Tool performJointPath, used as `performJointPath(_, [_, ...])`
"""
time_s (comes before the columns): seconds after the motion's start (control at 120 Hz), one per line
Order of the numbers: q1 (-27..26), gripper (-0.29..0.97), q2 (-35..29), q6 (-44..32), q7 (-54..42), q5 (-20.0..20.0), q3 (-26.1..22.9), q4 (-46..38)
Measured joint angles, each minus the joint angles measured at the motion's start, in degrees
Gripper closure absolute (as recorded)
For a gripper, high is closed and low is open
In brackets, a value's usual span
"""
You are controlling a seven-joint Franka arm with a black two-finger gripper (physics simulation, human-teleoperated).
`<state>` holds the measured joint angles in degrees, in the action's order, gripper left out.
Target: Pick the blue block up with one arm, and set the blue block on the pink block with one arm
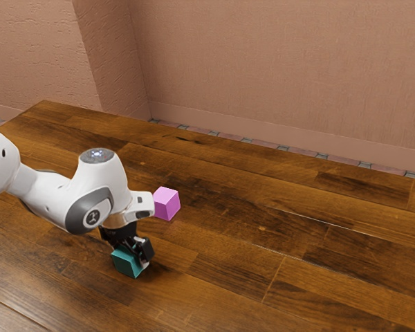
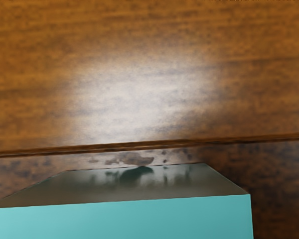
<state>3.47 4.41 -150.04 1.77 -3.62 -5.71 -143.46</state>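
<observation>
- Exterior view, left edge to lower left of the frame: white robot arm (image 1: 62,194) with grey joints, reaching in and bending down toward the wood.
- At the end of it, pointing downward: black gripper (image 1: 137,250), low in the lower left of the frame, right on top of the blue block (image 1: 126,263).
- Claw state: cannot tell – too dark and too crowded against the block to judge open or clamped.
- Blue block: a small cube, more teal than pure blue, plain matte faces, sharp edges, upper part hidden behind the gripper. Lower left of the frame, at or barely above the wooden table (image 1: 297,228); contact with the wood not clear.
- Pink block (image 1: 167,203): a cube of similar build, bright pink-lilac, resting flat on the wood, left of centre in the frame. Up and to the right of the blue block, near it but apart, with bare wood between.
- Wrist view: blue block (image 2: 122,218) directly under the hand – one bright turquoise face, and a darker, glossy face mirroring the hand above.
- Beyond it: brown planks with a pale sheen and one dark seam.
- Upper part of the exterior frame: a pinkish plaster wall (image 1: 277,62).
</observation>
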Motion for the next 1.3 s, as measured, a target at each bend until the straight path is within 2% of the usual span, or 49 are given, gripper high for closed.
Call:
performJointPath(0.108, [-0.02,0.03,0.01,-0.14,-0.10,0.01,0.00,0.06])
performJointPath(0.283, [-0.02,0.17,0.25,-0.25,-0.22,0.07,0.00,0.17])
performJointPath(0.433, [-0.02,0.24,0.27,-0.30,-0.30,0.10,0.00,0.18])
performJointPath(0.717, [-0.04,0.29,-0.45,-0.23,-0.24,-0.01,0.02,0.17])
performJointPath(0.9, [-0.18,0.29,-3.77,0.57,-0.13,-0.20,0.26,1.88])
performJointPath(1.067, [-1.53,0.29,-4.77,4.23,-0.23,-0.34,1.82,7.79])
performJointPath(1.2, [-3.37,0.29,-0.45,9.00,-0.66,-0.34,4.55,16.35])
performJointPath(1.3, [-0.74,0.29,4.11,14.20,-1.41,-0.27,6.37,23.71])
